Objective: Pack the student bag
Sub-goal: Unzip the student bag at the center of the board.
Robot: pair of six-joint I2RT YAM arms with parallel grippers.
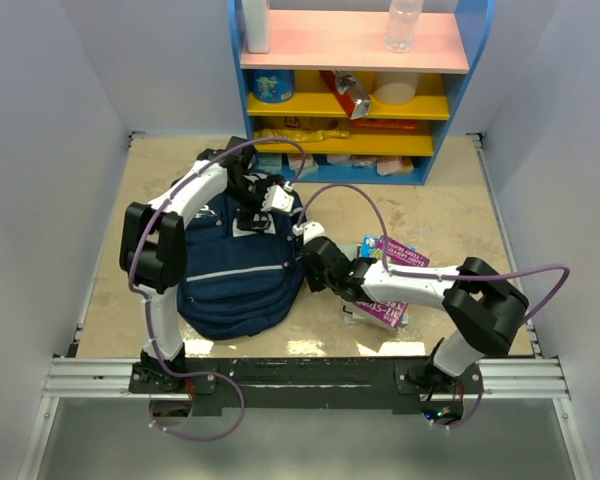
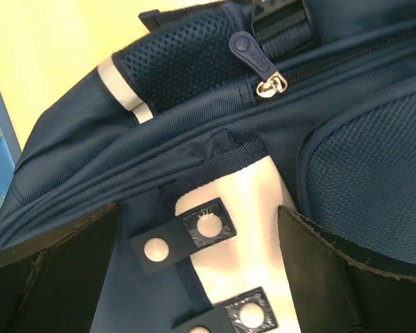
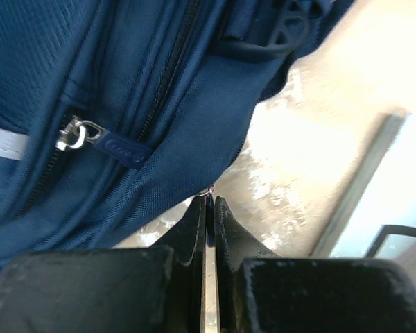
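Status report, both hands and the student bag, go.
Left hand open over student bag top. Right hand shut at bag's right edge. Visible zips closed. Purple book under right arm.

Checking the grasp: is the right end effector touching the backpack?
Cannot tell: right wrist view puts the shut right end effector at the backpack hem; contact unclear.

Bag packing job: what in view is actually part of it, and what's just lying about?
Part of the job:
student bag, lying flat
left gripper, open over it
right gripper, shut at its edge
stack of books beside the bag, likely to be packed

Lying about:
shelf unit behind the bag
clear bottle and blue tin on it
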